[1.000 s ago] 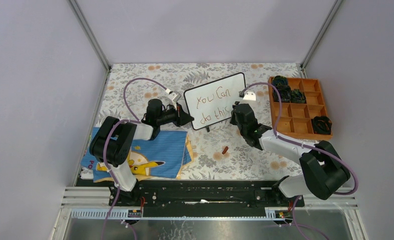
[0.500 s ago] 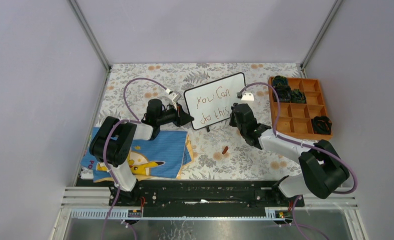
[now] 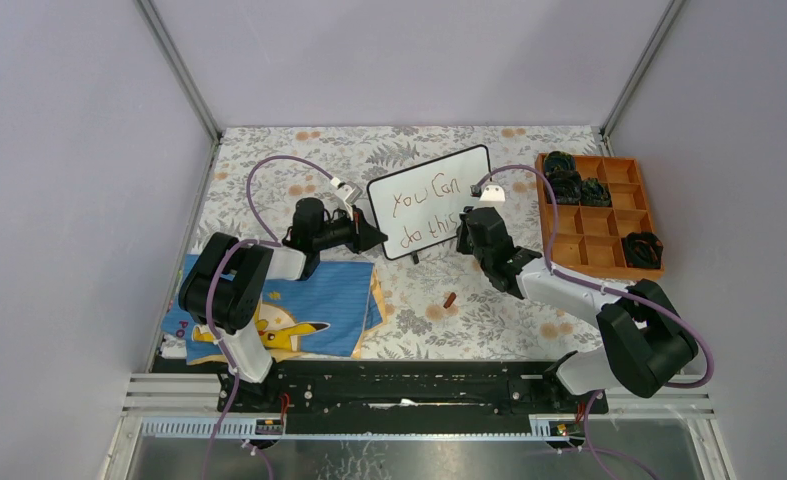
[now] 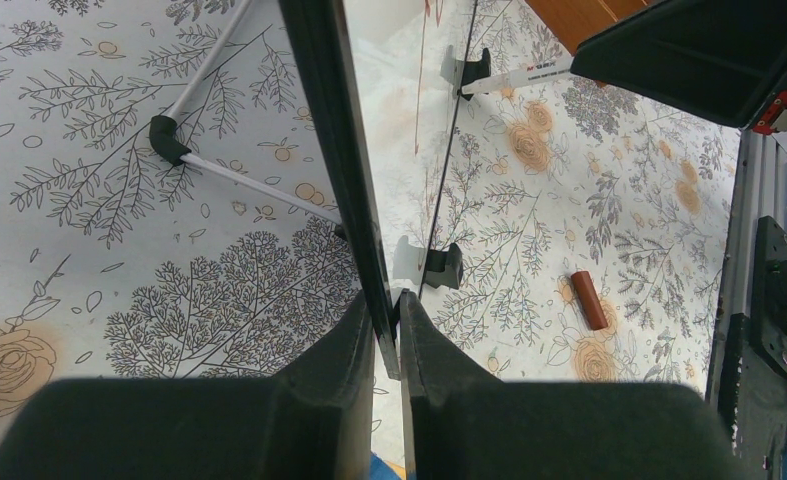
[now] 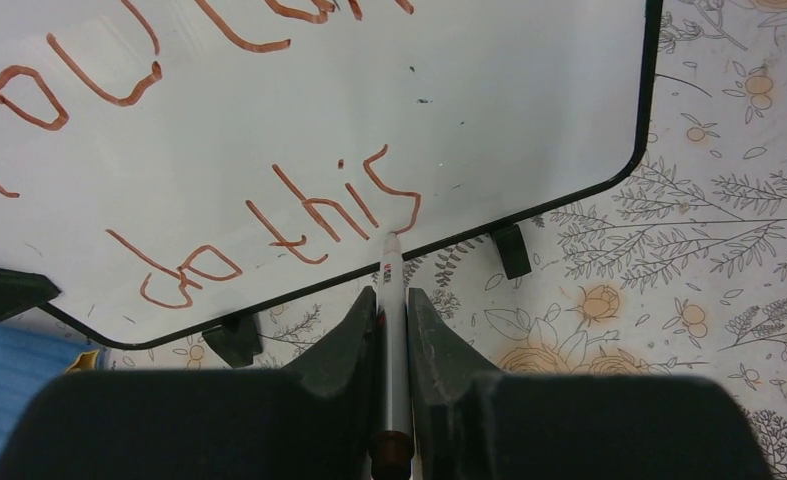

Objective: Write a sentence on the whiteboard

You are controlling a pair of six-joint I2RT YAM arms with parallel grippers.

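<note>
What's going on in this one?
The left end effector is clamped on the edge of the standing whiteboard, steadying it. The right end effector grips a marker with its tip at the tail of the last "s". The sentence reads "You Can do this", so the writing looks about finished. A brown cap lies on the table in front of the board.

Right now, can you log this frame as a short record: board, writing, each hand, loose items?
board: small white black-framed whiteboard, propped up on its feet
writing: reddish-brown handwritten sentence, "You Can do this", two lines
left hand: shut on the whiteboard's edge
right hand: shut on white marker pen, tip at the end of the final "s"
loose: reddish-brown marker cap on the table, nearer the arms than the board
</note>
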